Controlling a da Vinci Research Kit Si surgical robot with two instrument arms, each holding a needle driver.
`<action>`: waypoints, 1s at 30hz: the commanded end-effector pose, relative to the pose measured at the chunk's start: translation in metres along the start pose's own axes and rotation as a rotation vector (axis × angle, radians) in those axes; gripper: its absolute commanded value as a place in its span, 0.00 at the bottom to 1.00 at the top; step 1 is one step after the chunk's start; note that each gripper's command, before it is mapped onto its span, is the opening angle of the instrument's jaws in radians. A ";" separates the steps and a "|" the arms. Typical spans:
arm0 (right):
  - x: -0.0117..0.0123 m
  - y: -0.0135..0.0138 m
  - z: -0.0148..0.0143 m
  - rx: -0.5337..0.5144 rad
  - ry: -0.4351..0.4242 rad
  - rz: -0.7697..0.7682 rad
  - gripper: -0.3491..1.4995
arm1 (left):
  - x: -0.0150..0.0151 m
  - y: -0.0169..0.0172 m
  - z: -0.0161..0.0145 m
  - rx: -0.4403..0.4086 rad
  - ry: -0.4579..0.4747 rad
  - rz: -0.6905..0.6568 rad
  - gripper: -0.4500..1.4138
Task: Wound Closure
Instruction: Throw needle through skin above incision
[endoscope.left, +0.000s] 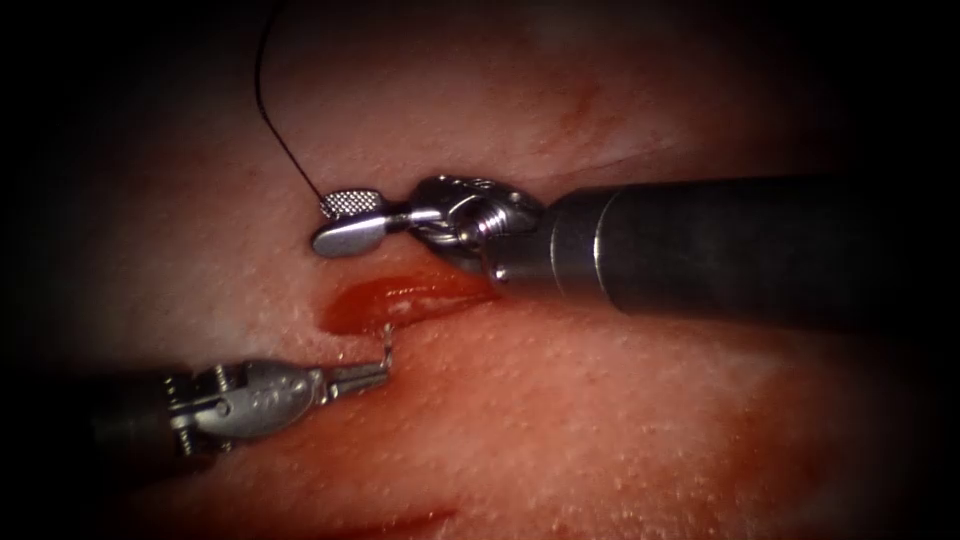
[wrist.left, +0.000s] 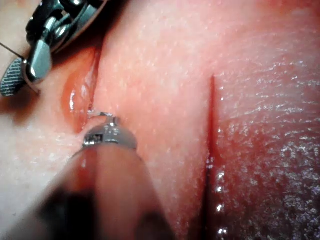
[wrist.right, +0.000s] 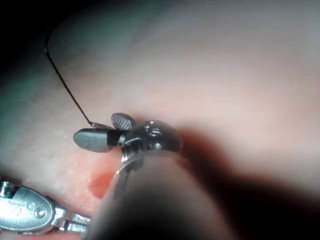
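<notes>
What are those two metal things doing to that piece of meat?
They are robot tools stitching a cut in the tissue. The left tool is shut on the tip of the curved needle, which pokes out of the tissue at the cut's lower edge, most of it buried. The right tool sits just above the cut with its jaws open, the dark thread running up and away from beside them. Red fluid fills the cut.

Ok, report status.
Right gripper open, thread running to it. Left gripper shut on needle at the cut's edge.
</notes>
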 end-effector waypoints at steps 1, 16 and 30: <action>0.0003 0.0003 0.0007 -0.013 0.006 -0.029 0.79 | 0.0000 0.0001 0.0007 -0.002 0.001 0.000 0.13; 0.0008 0.0003 0.0005 -0.122 -0.073 -0.022 0.00 | -0.0001 0.0002 0.0005 -0.001 0.001 0.000 0.13; -0.0030 -0.0009 -0.0007 -0.207 -0.344 0.271 0.00 | -0.0001 -0.0003 0.0003 -0.003 -0.002 -0.003 0.13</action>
